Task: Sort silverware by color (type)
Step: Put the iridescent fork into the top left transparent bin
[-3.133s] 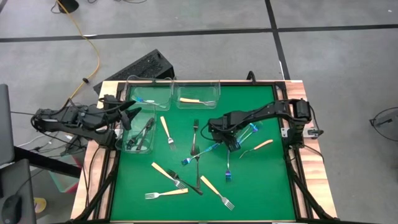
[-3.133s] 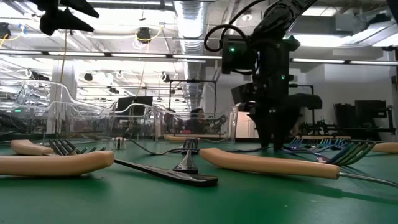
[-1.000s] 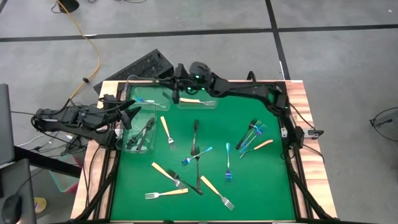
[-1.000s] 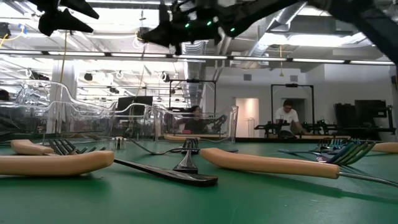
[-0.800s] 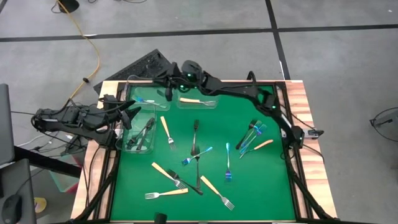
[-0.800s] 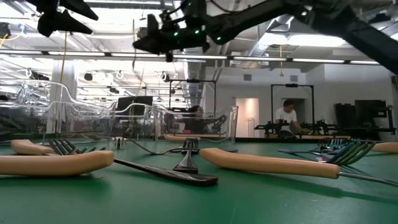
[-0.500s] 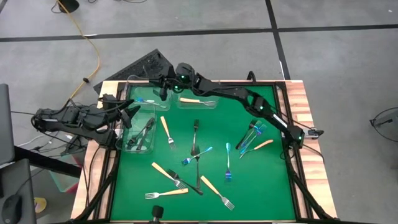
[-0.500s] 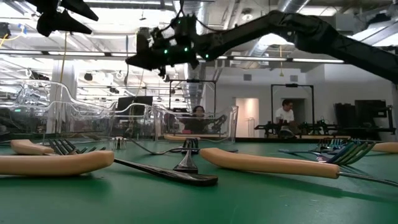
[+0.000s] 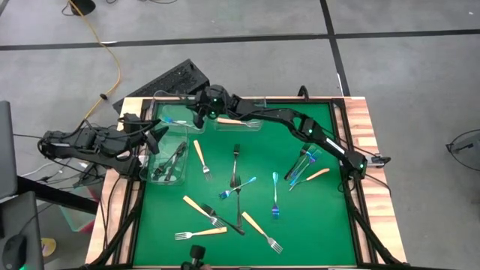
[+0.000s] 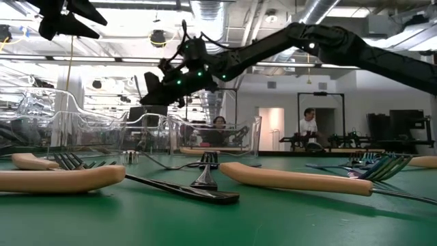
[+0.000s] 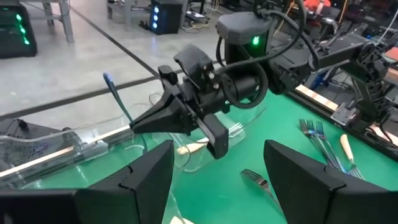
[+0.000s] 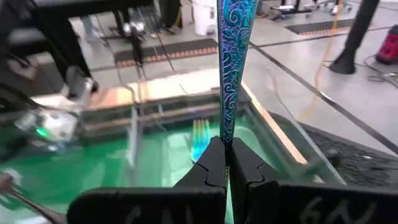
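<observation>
right pincer (image 12: 225,163) clamps blue fork (image 12: 230,62) | moved over far-left bin (image 9: 180,112) | left pincer (image 11: 217,171) wide, empty

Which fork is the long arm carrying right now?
Look at the clear bin at the green table's far left corner. Above it hangs the right claw, shut on a blue fork. Unlike the blue forks lying flat, this one is held in the air.

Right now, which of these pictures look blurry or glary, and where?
Low view: the near tan fork looms large and soft, with bright ceiling lights behind. Right wrist view: the blue fork in the right gripper is sharp, the bin behind blurred. High view: evenly lit, no glare on the mat.
</observation>
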